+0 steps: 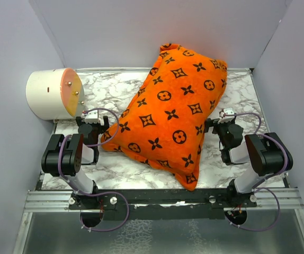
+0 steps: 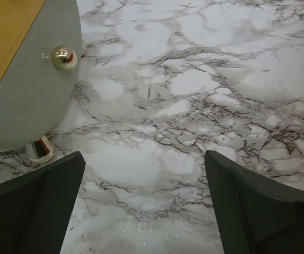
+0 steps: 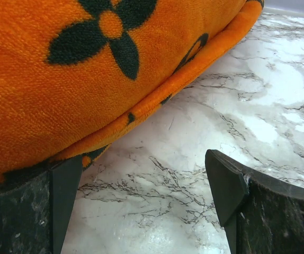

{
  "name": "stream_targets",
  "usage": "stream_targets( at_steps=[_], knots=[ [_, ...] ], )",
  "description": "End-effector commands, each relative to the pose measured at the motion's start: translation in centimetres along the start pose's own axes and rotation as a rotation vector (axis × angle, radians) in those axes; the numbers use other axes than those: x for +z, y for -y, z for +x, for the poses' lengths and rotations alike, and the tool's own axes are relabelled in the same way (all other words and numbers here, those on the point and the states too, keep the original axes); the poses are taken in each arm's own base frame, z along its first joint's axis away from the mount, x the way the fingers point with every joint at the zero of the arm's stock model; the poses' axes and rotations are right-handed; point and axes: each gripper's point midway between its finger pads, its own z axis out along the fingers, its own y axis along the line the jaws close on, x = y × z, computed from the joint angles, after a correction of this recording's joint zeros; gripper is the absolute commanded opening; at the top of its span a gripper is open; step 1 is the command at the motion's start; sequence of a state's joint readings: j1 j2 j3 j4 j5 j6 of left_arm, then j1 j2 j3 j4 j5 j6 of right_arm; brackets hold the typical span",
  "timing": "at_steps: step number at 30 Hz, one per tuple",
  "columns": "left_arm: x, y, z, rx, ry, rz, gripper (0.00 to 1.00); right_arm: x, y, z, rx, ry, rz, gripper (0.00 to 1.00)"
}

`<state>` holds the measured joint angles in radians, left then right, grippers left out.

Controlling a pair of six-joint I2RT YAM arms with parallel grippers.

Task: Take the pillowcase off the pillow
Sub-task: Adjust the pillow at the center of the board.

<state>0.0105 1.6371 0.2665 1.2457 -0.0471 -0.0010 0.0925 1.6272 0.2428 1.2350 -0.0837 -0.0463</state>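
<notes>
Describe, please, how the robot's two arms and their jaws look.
Both the left arm and right arm have bulky black joint housings on pale grey links, with thin purple cables looping along them. Each wrist carries a small white module. The jaws are dark, matte and wedge-shaped.

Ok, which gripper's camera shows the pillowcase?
The right gripper: the orange pillowcase lies right before it. The left gripper sees only the marble table and the cylinder.
</notes>
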Motion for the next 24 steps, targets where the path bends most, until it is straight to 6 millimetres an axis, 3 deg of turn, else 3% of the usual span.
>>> stream_targets(
  at_steps=[1, 10, 13, 15, 16, 18, 20, 24],
  knots=[
    [0.2, -0.1, -0.5, 0.006, 0.019, -0.009, 0.99, 0.5, -0.8, -1.7, 0.0, 0.059, -0.037, 1.0],
    [0.1, 0.0, -0.6, 0.008, 0.02, -0.004, 0.99, 0.5, -0.7, -1.8, 0.003, 0.062, -0.032, 1.0],
    [0.5, 0.5, -1.7, 0.02, 0.009, 0.033, 0.99, 0.8, 2.9, -2.2, 0.091, -0.026, 0.186, 1.0],
    [1.5, 1.2, -2.7, 0.058, -0.078, 0.09, 0.99, 1.2, 5.6, -2.6, 0.153, -0.132, 0.354, 1.0],
    [1.8, 1.7, -2.7, 0.078, -0.151, 0.129, 0.99, 1.5, 6.0, -3.4, 0.149, -0.159, 0.374, 1.0],
    [2.4, 2.8, -4.0, 0.127, -0.264, 0.224, 0.99, 2.1, 6.0, -5.2, 0.145, -0.18, 0.359, 1.0],
    [2.1, 3.9, -5.1, 0.18, -0.362, 0.333, 0.99, 1.8, 6.6, -5.9, 0.252, -0.212, 0.433, 1.0],
    [-0.6, 6.1, -7.2, 0.276, -0.463, 0.57, 0.99, 2.9, 4.9, -7.3, 0.353, -0.318, 0.323, 1.0]
  ],
)
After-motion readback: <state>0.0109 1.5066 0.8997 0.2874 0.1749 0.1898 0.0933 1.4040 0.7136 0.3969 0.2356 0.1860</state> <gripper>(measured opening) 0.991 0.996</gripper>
